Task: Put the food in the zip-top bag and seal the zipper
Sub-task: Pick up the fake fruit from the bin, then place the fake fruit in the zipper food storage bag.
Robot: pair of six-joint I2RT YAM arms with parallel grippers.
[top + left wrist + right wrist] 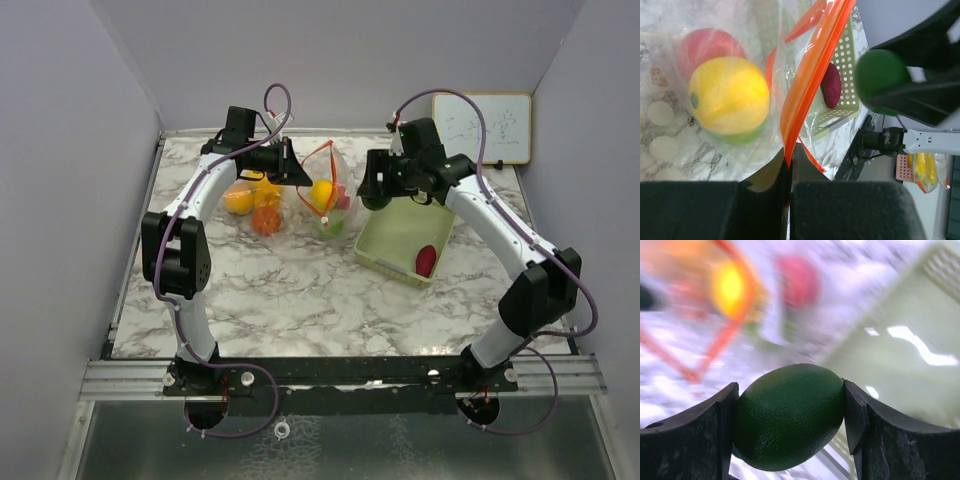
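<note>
A white-and-grey marbled tabletop [300,290] is seen from above, with two black-and-white arms reaching in from six o'clock. A clear zip-top bag [338,205] with an orange zipper strip [810,75] is placed near twelve o'clock of the tabletop, its mouth lifted.

The left claw [288,166] is pressed together on the bag's orange-edged mouth. In the left wrist view the strip is seen running down into the closed gap between the black fingers [850,210].

Inside the bag a yellow fruit [321,192] is lodged, with a red fruit [705,45] behind it and something green beneath it. At the bag's nine o'clock, under the left arm, orange and yellow pieces [262,208] are grouped on the tabletop. Clear plastic lies over them.

The right claw [375,192] is clamped on a dark green fruit [790,415], with one finger touching each side of it. It is held at the bag's three o'clock, by the far left corner of a pale green perforated basket [385,245]. The basket is set at about two o'clock of the tabletop, and a dark red piece [426,260] is lying in its near right part.

A small whiteboard [482,128] is propped against the wall at one o'clock.
</note>
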